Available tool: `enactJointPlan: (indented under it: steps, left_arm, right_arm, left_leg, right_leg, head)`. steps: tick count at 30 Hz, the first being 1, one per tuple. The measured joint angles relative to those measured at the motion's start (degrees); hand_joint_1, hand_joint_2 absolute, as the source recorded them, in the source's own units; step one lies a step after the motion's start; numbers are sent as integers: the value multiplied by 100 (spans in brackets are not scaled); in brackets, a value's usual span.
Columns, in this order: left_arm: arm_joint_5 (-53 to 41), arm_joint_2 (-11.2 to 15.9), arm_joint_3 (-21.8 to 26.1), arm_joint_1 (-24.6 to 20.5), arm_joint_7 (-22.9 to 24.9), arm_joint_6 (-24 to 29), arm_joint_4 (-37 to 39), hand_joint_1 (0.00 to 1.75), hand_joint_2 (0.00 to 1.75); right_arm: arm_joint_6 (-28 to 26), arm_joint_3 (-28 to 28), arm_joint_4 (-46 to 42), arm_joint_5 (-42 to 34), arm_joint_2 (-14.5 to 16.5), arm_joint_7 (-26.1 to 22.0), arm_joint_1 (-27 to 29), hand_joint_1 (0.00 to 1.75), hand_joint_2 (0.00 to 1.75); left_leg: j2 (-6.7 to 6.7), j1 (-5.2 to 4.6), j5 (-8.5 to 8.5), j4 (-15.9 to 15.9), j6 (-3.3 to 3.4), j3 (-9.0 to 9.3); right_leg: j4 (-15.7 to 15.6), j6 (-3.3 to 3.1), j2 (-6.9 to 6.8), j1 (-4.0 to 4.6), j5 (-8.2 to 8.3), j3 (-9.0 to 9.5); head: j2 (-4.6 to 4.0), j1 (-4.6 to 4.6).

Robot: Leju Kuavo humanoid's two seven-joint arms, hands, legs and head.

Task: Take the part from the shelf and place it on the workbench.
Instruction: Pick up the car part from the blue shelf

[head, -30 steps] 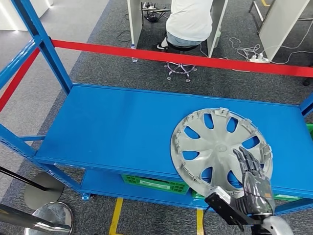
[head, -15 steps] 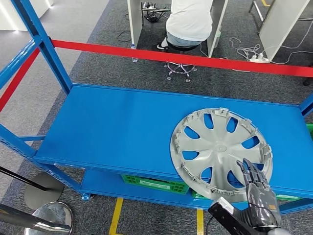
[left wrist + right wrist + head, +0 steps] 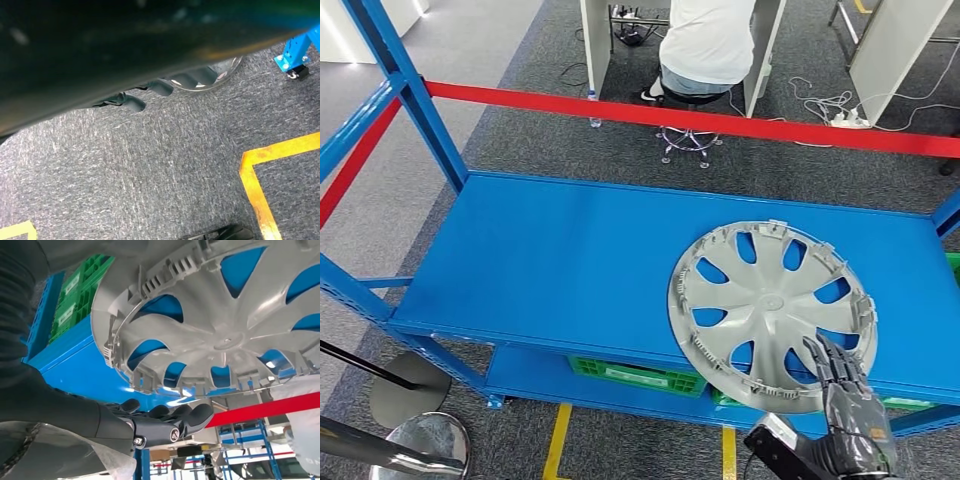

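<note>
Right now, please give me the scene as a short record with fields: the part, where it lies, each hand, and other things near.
part: grey wheel cover, inner side up
place: lies flat on the blue shelf, toward its right front; its edge overhangs the shelf front
right hand: over the near rim of the wheel cover, fingers stretched out, nothing held
left hand: hangs over the grey carpet, fingers apart, nothing held
below the shelf: green crate
behind the shelf: red beam, a seated person
</note>
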Motion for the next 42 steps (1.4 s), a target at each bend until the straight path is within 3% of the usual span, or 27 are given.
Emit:
enactJointPlan:
  steps: [10,26,42]
  left_arm:
    - [-17,-6,56,-3,-1,3,0,0,0]
    - [-93,-21,123,-21,-36,51,0,0,0]
    - [-165,-25,136,-65,-86,177,56,0,0]
  right_arm:
    - [-2,171,-10,18,-93,47,2,0,175]
    - [-203,1275,108,170,-354,328,-334,0,175]
    - [-463,1825,384,346,-389,391,-729,0,175]
  left_leg:
    - [0,0,-1,0,0,0]
    - [0,0,-1,0,0,0]
    - [0,0,-1,0,1,0]
  right_leg:
    - [0,-2,0,0,-2,-1]
    - [0,-3,0,0,-3,-1]
    - [0,-3,0,0,-3,1]
  head:
    - [-1,-1]
    - [0,0]
    - [0,1]
